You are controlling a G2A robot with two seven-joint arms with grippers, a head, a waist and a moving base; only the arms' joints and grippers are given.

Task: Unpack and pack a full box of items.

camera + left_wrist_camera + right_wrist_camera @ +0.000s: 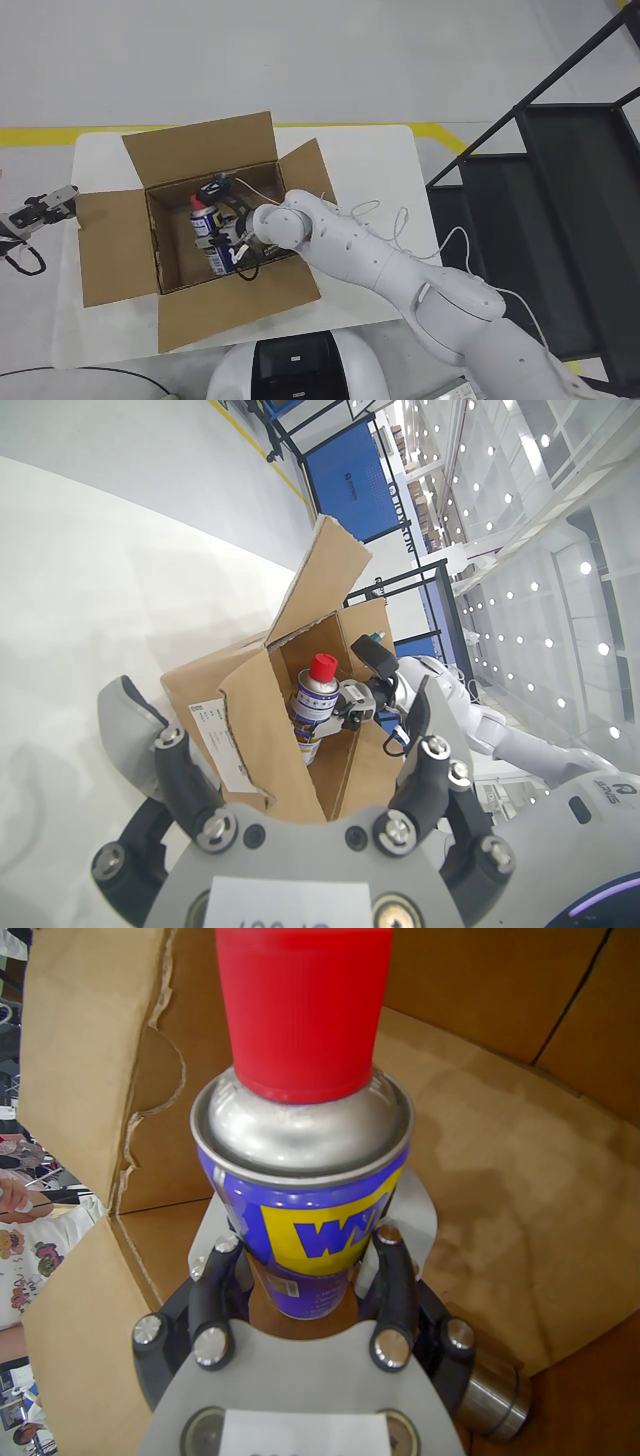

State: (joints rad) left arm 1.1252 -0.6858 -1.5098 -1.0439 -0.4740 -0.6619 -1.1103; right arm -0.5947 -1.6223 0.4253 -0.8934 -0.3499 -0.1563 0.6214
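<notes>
Pinching the spray can around its middle inside the box, the right fingers suit its stiff, smooth, likely slippery metal; the left fingers hang spread beside the box.

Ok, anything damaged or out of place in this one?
A flap of the box is torn ragged along its edge. Otherwise nothing stands out: the right gripper holds the can squarely, inside the box.
</notes>
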